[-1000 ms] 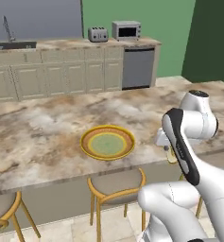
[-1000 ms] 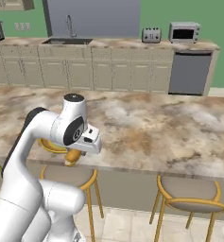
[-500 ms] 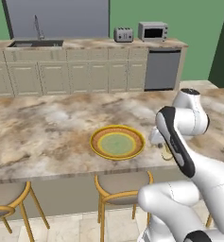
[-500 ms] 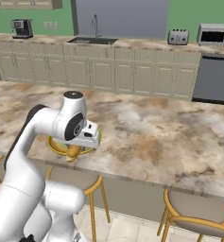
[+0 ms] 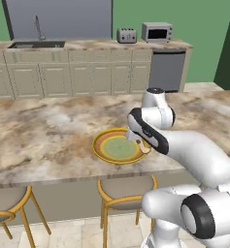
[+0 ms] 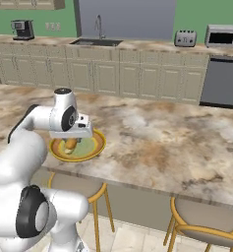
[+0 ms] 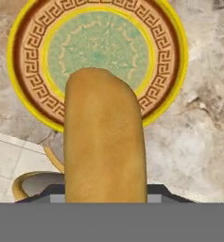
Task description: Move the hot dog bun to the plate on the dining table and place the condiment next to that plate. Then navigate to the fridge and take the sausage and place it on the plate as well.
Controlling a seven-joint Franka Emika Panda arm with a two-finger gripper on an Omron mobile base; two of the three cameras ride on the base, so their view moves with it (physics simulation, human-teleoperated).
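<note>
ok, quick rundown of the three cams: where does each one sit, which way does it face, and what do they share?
Left base view: behind the arm on its left, looking forward and down over the dining table at the plate; the white arm rises from lower right.
Right base view: behind on the right, same table, sink counter beyond; the arm rises from lower left, gripper over the plate.
Hand view: on the hand, looking down along the held hot dog bun at the plate.
Shared: plate, bun and table top appear in all three.
</note>
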